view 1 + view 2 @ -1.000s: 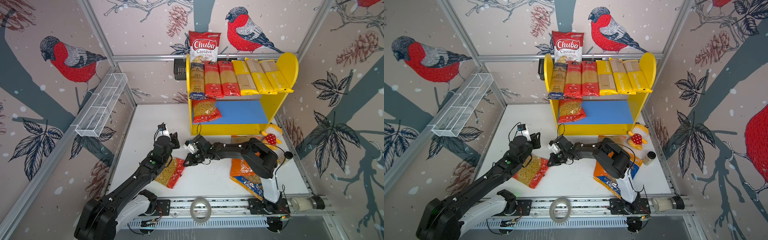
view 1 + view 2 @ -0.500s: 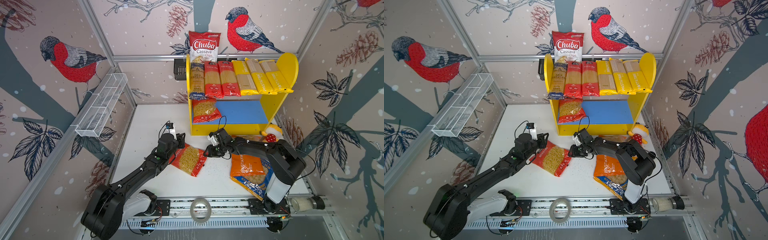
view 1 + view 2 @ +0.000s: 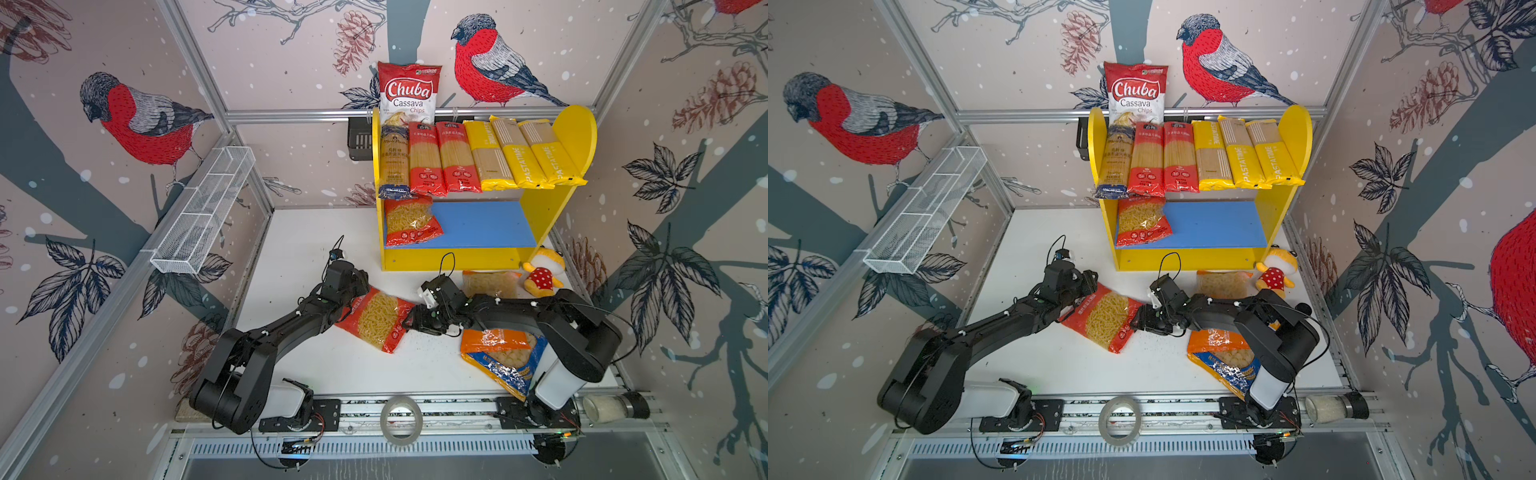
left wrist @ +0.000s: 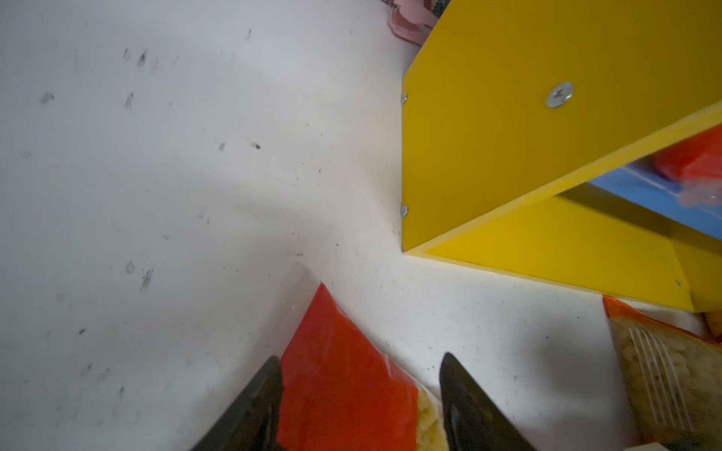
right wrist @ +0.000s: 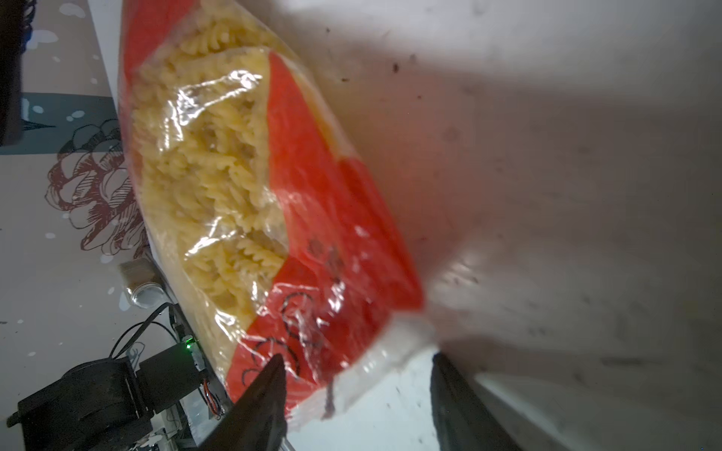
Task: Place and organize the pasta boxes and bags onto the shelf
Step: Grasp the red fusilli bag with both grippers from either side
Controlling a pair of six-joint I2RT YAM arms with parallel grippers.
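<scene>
Moved red fusilli bag (image 3: 380, 318) away from table's (image 3: 291, 249) left edge, toward middle. Straddling its ends with left gripper (image 4: 359, 361), right gripper (image 5: 357, 359), jaws parted, nothing clamped. Pinch seams squarely before lifting.

The red fusilli bag (image 5: 312, 218) is glossy, crinkled plastic. The white tabletop (image 4: 156, 175) looks matt and scuffed; the shelf (image 4: 488, 156) is smooth yellow-painted board.

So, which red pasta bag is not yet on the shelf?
The red bag on the table; the other red bag lies on the blue board.
</scene>
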